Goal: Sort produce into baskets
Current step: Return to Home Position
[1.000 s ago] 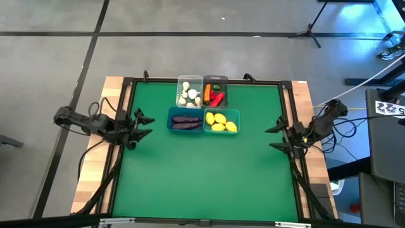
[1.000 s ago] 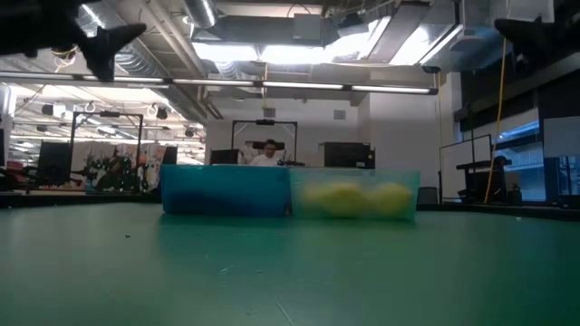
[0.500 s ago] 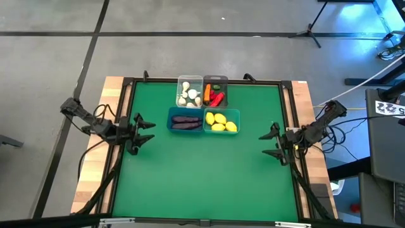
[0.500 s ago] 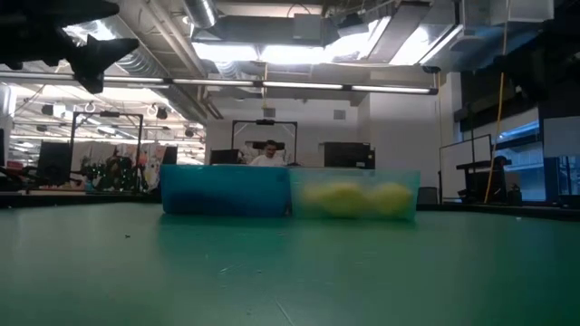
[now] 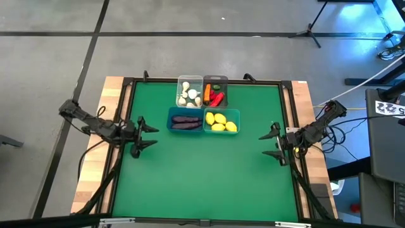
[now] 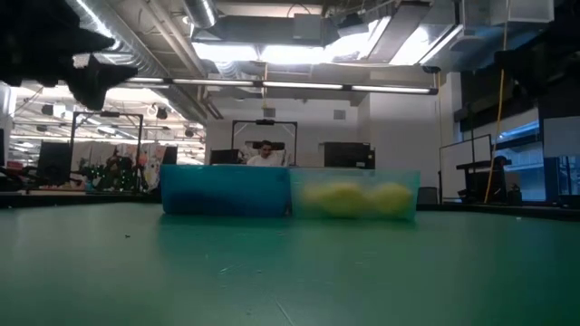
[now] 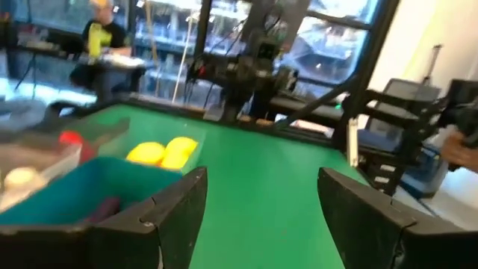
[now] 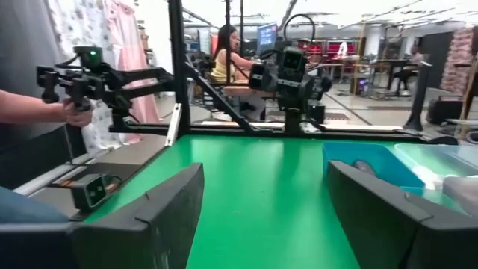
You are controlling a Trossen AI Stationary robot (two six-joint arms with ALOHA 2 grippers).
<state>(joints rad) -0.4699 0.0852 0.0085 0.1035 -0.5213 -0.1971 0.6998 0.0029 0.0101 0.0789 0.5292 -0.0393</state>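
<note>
Dark arms [image 5: 95, 123] at opposite table [image 5: 202, 183] edges

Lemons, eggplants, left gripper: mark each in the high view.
lemons [image 5: 220, 119], high view, on one lemon's top.
eggplants [image 5: 184, 125], high view, on one eggplant's body.
left gripper [image 5: 154, 136], high view, midway between its fingertips.

In the low view, the teal bins [image 6: 227, 192] at centre hide the clear bin [image 5: 190, 77] and the dark grey bin [image 5: 216, 78] behind them. The lemons [image 6: 353, 199] are only a yellow blur. In the high view, the green piece [image 5: 216, 87] at upper centre is too small to identify.
</note>
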